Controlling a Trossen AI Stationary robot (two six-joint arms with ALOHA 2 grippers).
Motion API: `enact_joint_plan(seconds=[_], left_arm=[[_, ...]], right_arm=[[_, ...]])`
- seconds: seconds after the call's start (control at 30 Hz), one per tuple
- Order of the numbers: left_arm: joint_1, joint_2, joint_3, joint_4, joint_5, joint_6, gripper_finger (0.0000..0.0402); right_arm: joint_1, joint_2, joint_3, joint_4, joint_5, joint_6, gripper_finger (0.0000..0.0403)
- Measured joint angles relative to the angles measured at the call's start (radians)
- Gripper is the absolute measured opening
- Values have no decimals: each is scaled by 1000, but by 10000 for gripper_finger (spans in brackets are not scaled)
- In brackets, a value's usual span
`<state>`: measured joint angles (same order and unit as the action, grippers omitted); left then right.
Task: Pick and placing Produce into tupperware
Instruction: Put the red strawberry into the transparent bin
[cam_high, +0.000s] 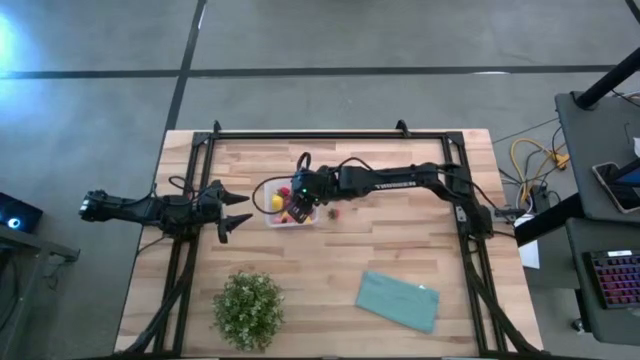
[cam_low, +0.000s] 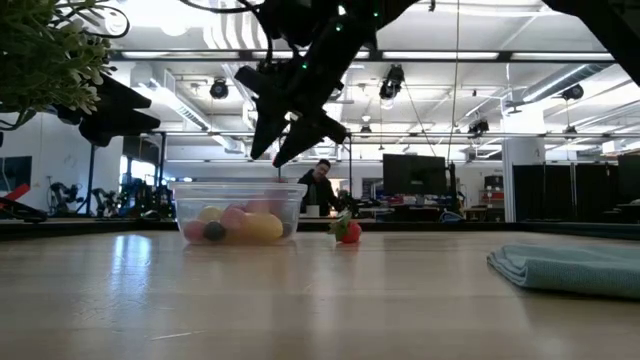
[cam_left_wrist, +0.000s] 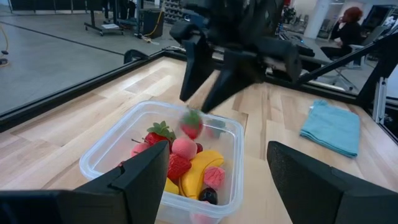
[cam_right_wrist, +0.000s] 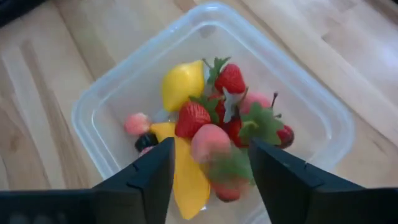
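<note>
The clear tupperware (cam_high: 292, 222) (cam_low: 240, 195) (cam_right_wrist: 106, 106) stands at mid-table. It holds several red and pink strawberries, a yellow banana (cam_left_wrist: 199, 171) and a round yellow fruit (cam_right_wrist: 182, 84). My right gripper (cam_high: 297, 197) (cam_low: 268, 158) (cam_left_wrist: 196, 102) hangs open above it, tilted down. A blurred strawberry (cam_left_wrist: 191, 123) is in the air just below its fingertips, over the pile. One more strawberry (cam_high: 335, 211) (cam_low: 347, 230) lies on the table right of the tupperware. Left of the tupperware, my left gripper (cam_high: 246, 207) (cam_left_wrist: 217, 148) waits open, pointing at it.
A green potted plant (cam_high: 248, 310) stands near the front left edge. A teal folded cloth (cam_high: 398, 300) (cam_low: 570, 265) lies front right. The black frame rails (cam_high: 330, 133) run along the far edge and both sides. A person (cam_low: 320, 188) sits in the room beyond.
</note>
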<state>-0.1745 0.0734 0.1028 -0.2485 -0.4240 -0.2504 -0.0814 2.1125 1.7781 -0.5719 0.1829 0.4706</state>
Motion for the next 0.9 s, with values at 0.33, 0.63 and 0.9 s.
enact_joint_plan(seconds=[0.33, 0.63, 0.9], left_arm=[[0, 0, 0, 0, 0, 0, 258], [0, 0, 0, 0, 0, 0, 258], [0, 0, 0, 0, 0, 0, 258]], right_arm=[[10, 5, 45, -293, 96, 27, 234], [53, -5, -38, -472, 63, -101, 235], [124, -6, -126, -374, 76, -288, 235]])
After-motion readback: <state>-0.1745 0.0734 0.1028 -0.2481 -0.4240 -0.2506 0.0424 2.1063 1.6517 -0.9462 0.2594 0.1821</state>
